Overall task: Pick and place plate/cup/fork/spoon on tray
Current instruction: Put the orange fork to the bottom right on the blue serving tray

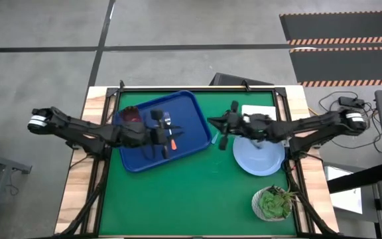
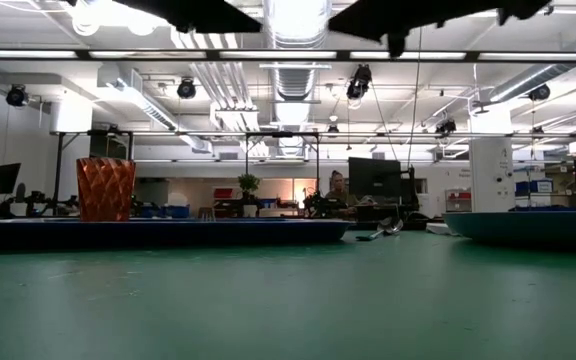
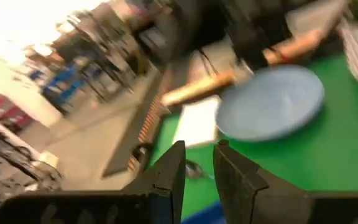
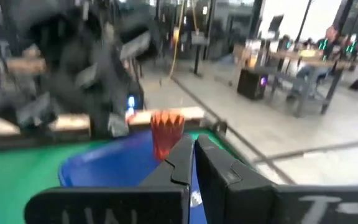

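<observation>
The dark-blue tray [image 1: 178,106] lies at the table's far left. The red-brown cup [image 1: 132,114] stands upright on it, also seen in the low view [image 2: 105,188]. The orange-handled fork [image 1: 173,138] lies flat on the tray. My left gripper [image 1: 161,136] hovers over the tray by the fork, its fingers [image 3: 173,171] a narrow gap apart and empty. The spoon [image 1: 215,138] lies on the green table just right of the tray. My right gripper [image 1: 214,124] hovers above it, shut and empty. The light-blue plate [image 1: 258,154] rests on the table under the right arm.
A white rectangular sheet [image 1: 257,111] lies beyond the plate. A green potted plant [image 1: 274,202] stands at the near right. Green table [image 1: 191,199] shows along the near side. Both arms are high above the table in the low view.
</observation>
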Controlling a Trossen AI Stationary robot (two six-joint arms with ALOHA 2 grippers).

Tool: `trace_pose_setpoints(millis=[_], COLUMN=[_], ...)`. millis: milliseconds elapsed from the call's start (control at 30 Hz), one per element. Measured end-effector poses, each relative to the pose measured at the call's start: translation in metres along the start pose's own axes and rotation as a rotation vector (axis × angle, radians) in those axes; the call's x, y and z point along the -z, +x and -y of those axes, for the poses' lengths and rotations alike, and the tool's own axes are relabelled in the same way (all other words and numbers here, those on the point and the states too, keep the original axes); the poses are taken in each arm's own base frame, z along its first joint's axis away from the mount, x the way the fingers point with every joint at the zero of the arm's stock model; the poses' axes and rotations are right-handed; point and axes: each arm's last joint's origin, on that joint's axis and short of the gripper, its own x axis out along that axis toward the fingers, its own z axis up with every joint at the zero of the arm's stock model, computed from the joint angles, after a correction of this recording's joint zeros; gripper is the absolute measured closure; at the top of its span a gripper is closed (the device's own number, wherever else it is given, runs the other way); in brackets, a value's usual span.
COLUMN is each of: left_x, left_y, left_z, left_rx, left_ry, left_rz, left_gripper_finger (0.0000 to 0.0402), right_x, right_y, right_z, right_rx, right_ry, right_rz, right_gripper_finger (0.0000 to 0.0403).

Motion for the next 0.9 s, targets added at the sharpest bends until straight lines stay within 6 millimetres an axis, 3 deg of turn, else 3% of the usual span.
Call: trace_pose_setpoints(millis=[167,333,467,733,900], left_x=[0.012,0.019,0.025,0.045,0.043], left_y=[-0.028,-0.053,-0.069,-0.088,-0.097], left_z=[-0.008,-0.018,-0.023,-0.023,-0.029], left_rx=[-0.05,-0.08,-0.096,-0.107,-0.14], left_ry=[-0.021,-0.055,-0.076,-0.073,0.004], left_rz=[0.101,0.156,0.193,0.211,0.245], left_gripper_finger=[0.0338,0.0338,0.0338,0.0338,0.0338], right_x=[-0.006,0.0,-0.009,0.0,0.011], right_y=[0.031,0.065,0.09,0.137,0.16], right_z=[-0.009,-0.019,-0.022,-0.024,-0.018], right_rx=[0.007,0.022,0.033,0.067,0.092], right_ry=[0.027,0.022,0.034,0.034,0.052], right_rz=[-0.035,-0.177,-0.257,-0.431,-0.456], right_gripper_finger=[0.0394,0.0394,0.0394,0.0394,0.0394])
